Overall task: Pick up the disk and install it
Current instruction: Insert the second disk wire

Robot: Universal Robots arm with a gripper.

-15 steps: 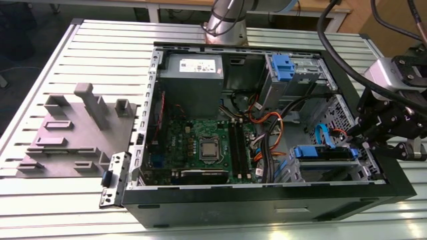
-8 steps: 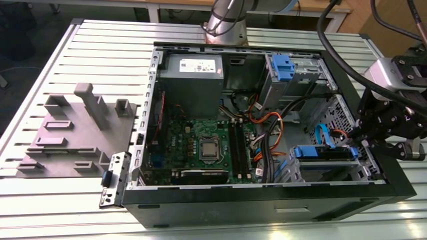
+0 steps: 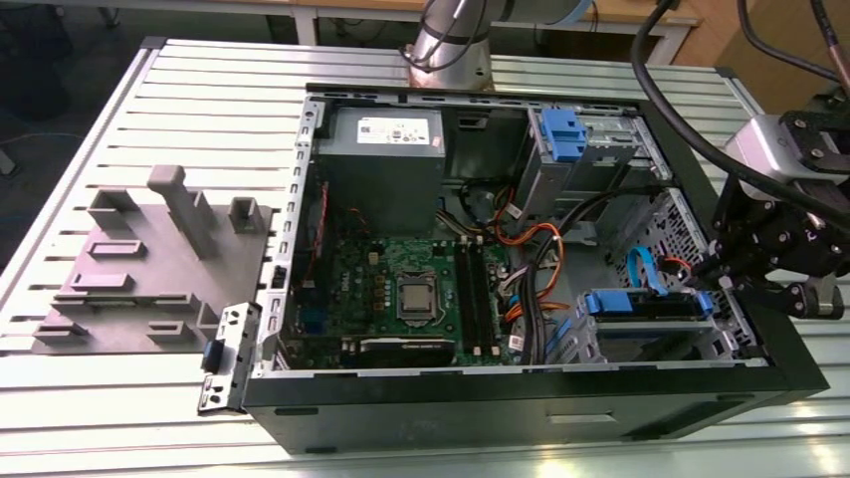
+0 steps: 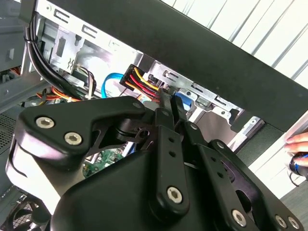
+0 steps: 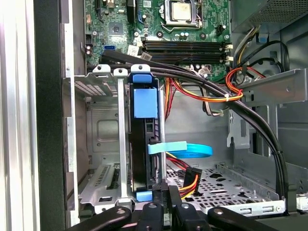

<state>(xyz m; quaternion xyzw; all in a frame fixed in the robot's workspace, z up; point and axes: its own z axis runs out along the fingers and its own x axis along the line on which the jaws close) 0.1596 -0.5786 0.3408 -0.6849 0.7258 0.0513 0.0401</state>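
- Blue plastic marks where the disk [image 5: 144, 144] sits: it stands on edge in the metal drive cage [image 5: 103, 144] at the front corner of the open computer case [image 3: 531, 398], with its blue carrier tab facing the motherboard [image 5: 183, 33] in the first wrist view.
- In the exterior view the same disk [image 3: 644, 304] shows as a blue strip on top of the cage, towards the exterior view's right side of the case.
- Gripper [image 5: 163, 204] is right at the disk's near end in the first wrist view, with its black fingers [image 5: 156, 211] drawn close together, almost touching. Whether they're actually pinching the carrier edge or just sitting by it, can't tell.
- In the exterior view the gripper [image 3: 724, 274] hangs over the case's right wall, just beside the cage.
- A light blue flat cable [image 5: 185, 149] and a bundle of red, yellow and black wires [image 5: 190, 180] run just beside the disk, the plug close to the fingers.
- The grey power supply [image 3: 385, 149] sits at the far corner of the case, well apart from the disk.
- The case lies on a slatted metal table [image 3: 119, 418], and a grey moulded fixture [image 3: 146, 269] sits on the exterior view's left.
- A person's fingertips [image 4: 298, 142] peek in at the edge of the second wrist view.
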